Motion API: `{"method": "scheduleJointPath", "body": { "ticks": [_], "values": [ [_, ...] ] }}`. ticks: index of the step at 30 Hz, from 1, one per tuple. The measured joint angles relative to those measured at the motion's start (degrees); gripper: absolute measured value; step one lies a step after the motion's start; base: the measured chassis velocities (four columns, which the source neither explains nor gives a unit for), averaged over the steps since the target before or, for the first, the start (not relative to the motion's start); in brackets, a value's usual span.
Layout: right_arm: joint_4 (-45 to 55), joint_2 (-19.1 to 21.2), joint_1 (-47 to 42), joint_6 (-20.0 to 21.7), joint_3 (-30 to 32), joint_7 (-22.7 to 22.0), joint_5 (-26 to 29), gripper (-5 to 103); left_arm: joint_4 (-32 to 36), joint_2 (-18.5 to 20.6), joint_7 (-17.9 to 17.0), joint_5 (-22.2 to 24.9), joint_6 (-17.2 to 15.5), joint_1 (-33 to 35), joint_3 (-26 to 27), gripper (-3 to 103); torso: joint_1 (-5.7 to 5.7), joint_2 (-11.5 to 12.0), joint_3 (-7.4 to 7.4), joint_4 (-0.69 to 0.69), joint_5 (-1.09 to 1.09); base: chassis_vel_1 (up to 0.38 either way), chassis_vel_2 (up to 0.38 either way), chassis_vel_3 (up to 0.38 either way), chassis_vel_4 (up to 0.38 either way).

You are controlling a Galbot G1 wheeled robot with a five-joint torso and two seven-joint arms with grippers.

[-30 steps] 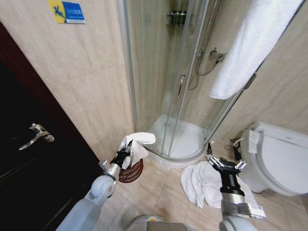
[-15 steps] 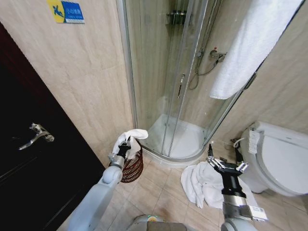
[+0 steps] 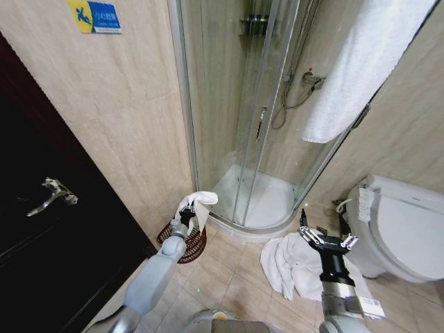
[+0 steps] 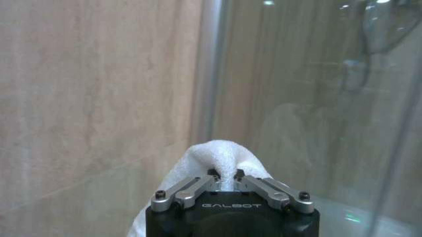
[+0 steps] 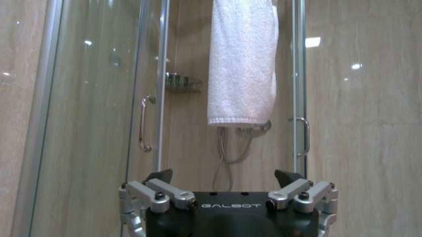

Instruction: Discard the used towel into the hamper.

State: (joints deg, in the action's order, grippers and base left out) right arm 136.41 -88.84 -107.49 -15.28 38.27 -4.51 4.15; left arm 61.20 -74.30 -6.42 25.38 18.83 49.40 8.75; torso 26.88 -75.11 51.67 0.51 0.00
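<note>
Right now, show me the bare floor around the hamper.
Bare tile lies between the hamper and the towel pile. Crowded: the left gripper, shut on the towel, hangs over the hamper, which is hemmed by door, wall and shower base.

Used towel (image 3: 198, 202): small, white, bunched, pinched in the left gripper (image 3: 186, 210), lower centre-left of the head view, draping just above the hamper (image 3: 189, 245). Hamper: dark reddish-brown open-weave wire basket, round, upright on the floor by the shower enclosure's corner, partly hidden behind the arm.
</note>
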Motion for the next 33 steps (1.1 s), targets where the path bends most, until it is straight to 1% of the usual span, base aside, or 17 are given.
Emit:
{"method": "scheduleJointPath", "body": {
  "ticks": [3,4,8,10,13,14,17,18,19,23,24,27,29,31,32,33],
  "values": [
    [0.17,-0.07,-0.04,0.00,0.12,-0.05,-0.04,100,-4.95,-0.87,-1.32,-2.44,1.54,-2.09,0.80,4,0.00,0.00,0.00,-0.01,0.00,0.000,0.000,0.000,0.000],
    [0.17,-0.07,-0.04,0.00,0.12,-0.05,-0.04,100,-4.95,-0.87,-1.32,-2.44,1.54,-2.09,0.80,4,0.00,0.00,0.00,-0.01,0.00,0.000,0.000,0.000,0.000],
    [0.05,-0.13,0.12,0.13,0.12,-0.09,-0.13,100,-11.64,-1.87,-1.72,-4.63,3.16,-5.37,2.05,4,0.00,-0.01,0.00,0.00,0.00,0.000,0.000,0.000,0.000],
    [-0.05,-0.12,0.16,0.16,0.11,-0.09,-0.14,100,-12.81,-1.98,-1.73,-5.16,3.41,-5.94,2.35,4,0.00,-0.01,0.00,0.00,0.00,0.000,0.000,0.000,0.000],
    [-0.53,0.06,0.43,0.31,0.16,-0.15,-0.04,100,-15.55,-2.00,-1.69,-8.38,3.63,-6.87,3.25,4,0.00,-0.01,0.00,0.00,-0.01,0.000,0.000,0.000,0.000],
    [-0.53,0.06,0.43,0.31,0.16,-0.15,-0.04,100,-15.55,-2.00,-1.69,-8.38,3.63,-6.87,3.25,4,0.00,-0.01,0.00,0.00,-0.01,0.000,0.000,0.000,0.000],
    [-1.23,0.22,0.97,0.50,0.16,-0.23,0.15,100,-18.81,-2.16,-2.32,-13.45,5.25,-8.19,5.08,4,0.00,-0.01,0.00,-0.01,-0.01,0.000,0.000,0.000,0.000],
    [-1.54,0.23,1.17,0.58,0.05,-0.25,0.20,100,-20.23,-2.07,-2.61,-16.01,6.00,-8.81,6.05,4,0.00,-0.01,0.00,0.00,0.00,0.000,0.000,0.000,0.000],
    [-1.54,0.23,1.17,0.58,0.05,-0.25,0.20,100,-20.23,-2.07,-2.61,-16.01,6.00,-8.81,6.05,4,0.00,-0.01,0.00,0.00,0.00,0.000,0.000,0.000,0.000],
    [-2.33,0.25,1.59,0.62,-0.24,-0.25,0.26,100,-22.35,-0.71,-2.45,-20.87,7.22,-9.11,7.44,4,0.00,-0.01,0.00,-0.01,0.00,0.000,0.000,0.000,0.000],
    [-2.33,0.25,1.59,0.62,-0.24,-0.25,0.26,100,-22.35,-0.71,-2.45,-20.87,7.22,-9.11,7.44,4,0.00,-0.01,0.00,-0.01,0.00,0.000,0.000,0.000,0.000],
    [-2.36,0.33,1.63,0.62,-0.25,-0.25,0.34,100,-24.75,-0.13,-2.23,-23.73,8.65,-9.12,8.59,4,0.00,-0.01,0.00,-0.01,-0.02,0.000,0.000,0.000,0.000],
    [-2.36,0.33,1.63,0.62,-0.26,-0.25,0.35,100,-24.80,0.16,-1.84,-23.79,8.86,-8.80,8.64,4,0.00,-0.01,0.00,0.00,-0.01,0.000,0.000,0.000,0.000],
    [-2.43,0.17,1.63,0.59,-0.34,-0.19,0.32,100,-23.55,0.95,-0.29,-23.34,9.02,-6.92,8.15,4,0.00,-0.01,0.00,-0.02,0.00,0.000,0.000,0.000,0.000],
    [-2.43,0.17,1.63,0.59,-0.34,-0.19,0.32,100,-23.55,0.95,-0.29,-23.34,9.02,-6.92,8.15,4,0.00,-0.01,0.00,-0.02,0.00,0.000,0.000,0.000,0.000],
    [-2.43,0.08,1.62,0.56,-0.45,-0.16,0.26,100,-22.69,1.21,0.41,-23.25,9.05,-6.03,7.66,4,0.00,-0.01,0.00,-0.02,-0.01,0.000,0.000,0.000,0.000]
  ]
}}
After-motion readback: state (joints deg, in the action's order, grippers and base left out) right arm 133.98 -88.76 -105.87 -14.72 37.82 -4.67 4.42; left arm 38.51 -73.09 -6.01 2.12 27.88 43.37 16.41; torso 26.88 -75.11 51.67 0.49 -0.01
